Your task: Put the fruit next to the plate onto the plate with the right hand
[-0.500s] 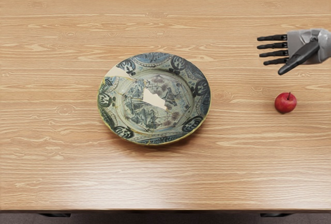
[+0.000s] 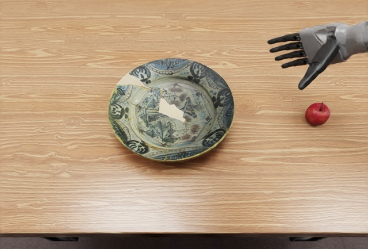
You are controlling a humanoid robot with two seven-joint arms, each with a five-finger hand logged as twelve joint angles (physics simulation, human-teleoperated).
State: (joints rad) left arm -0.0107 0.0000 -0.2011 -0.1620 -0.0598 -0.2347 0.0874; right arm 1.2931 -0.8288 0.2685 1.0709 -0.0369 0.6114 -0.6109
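The plate [image 2: 171,63], a round dish with a dark blue and green pattern and pale patches where the surface looks chipped, lies flat near the middle of the wooden table [image 2: 69,191]. The apple [image 2: 317,114], small and red with a short stem pointing up, sits on the bare wood well to the right of the plate. It is about level with the plate's centre and clearly apart from its rim. Nothing touches it.

The right hand [image 2: 307,50] hangs to the right of the plate, a little farther back than the plate's far rim, and its grey forearm comes in from the right edge of the head view. It is farther back from the plate's centre line than the apple, and a strip of bare wood shows between hand and fruit. The hand holds nothing. Its four dark fingers [image 2: 284,48] are stretched out straight, side by side with slight gaps, and point left toward the space behind the plate, sloping a touch toward the near side. The thumb [image 2: 310,69] swings away from them, pointing down and left in the view, so the hand is spread wide. How high the hand is above the table cannot be told from this single view
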